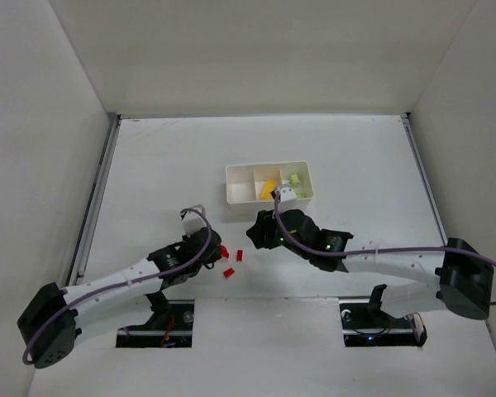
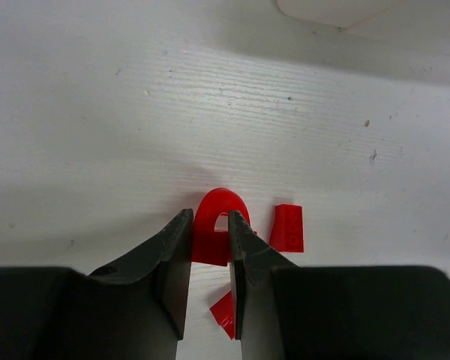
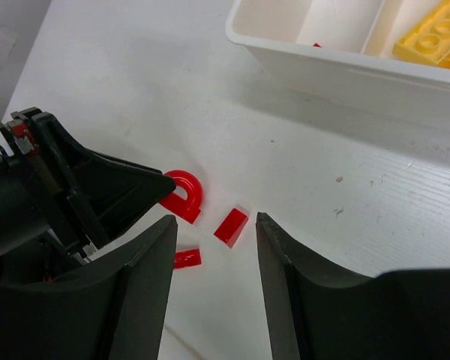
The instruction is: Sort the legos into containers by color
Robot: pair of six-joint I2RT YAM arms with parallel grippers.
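Three red legos lie on the table: an arch (image 2: pixel 219 204), a wedge (image 2: pixel 287 228) and a small flat piece (image 2: pixel 223 311). My left gripper (image 2: pixel 208 219) is down at the table, its jaws closed on one leg of the arch. In the top view it is just left of the red pieces (image 1: pixel 224 251). My right gripper (image 3: pixel 215 221) is open and empty, hovering over the wedge (image 3: pixel 231 226), with the arch (image 3: pixel 189 192) to its left. The white three-compartment tray (image 1: pixel 240 171) holds a yellow lego (image 1: pixel 269 188) in the middle and a green one (image 1: pixel 295 179) on the right.
The tray's near wall (image 3: pixel 337 71) stands just beyond the right gripper, with the yellow lego (image 3: pixel 431 37) inside. White enclosure walls stand on the left, right and back. The two grippers are close together over the red pieces.
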